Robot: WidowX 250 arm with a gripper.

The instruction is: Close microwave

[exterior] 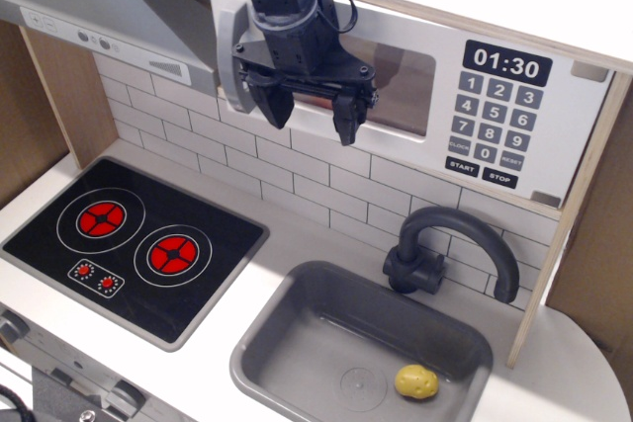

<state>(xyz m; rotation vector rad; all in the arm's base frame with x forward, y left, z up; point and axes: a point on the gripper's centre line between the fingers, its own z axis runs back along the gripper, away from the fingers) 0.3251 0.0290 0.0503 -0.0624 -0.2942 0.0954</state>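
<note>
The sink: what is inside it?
Inside the sink lies one small yellow object, near its front right corner. The rest of the basin looks bare; nothing covers it.

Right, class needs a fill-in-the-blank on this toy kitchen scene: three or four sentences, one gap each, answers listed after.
1. The clock on the microwave reads ____.
2. The yellow toy lies in the ____.
3. The gripper, in front of the microwave door, has its jaws ____.
4. The hob shows ____ red burners.

Missing words: 01:30; sink; open; two
</note>
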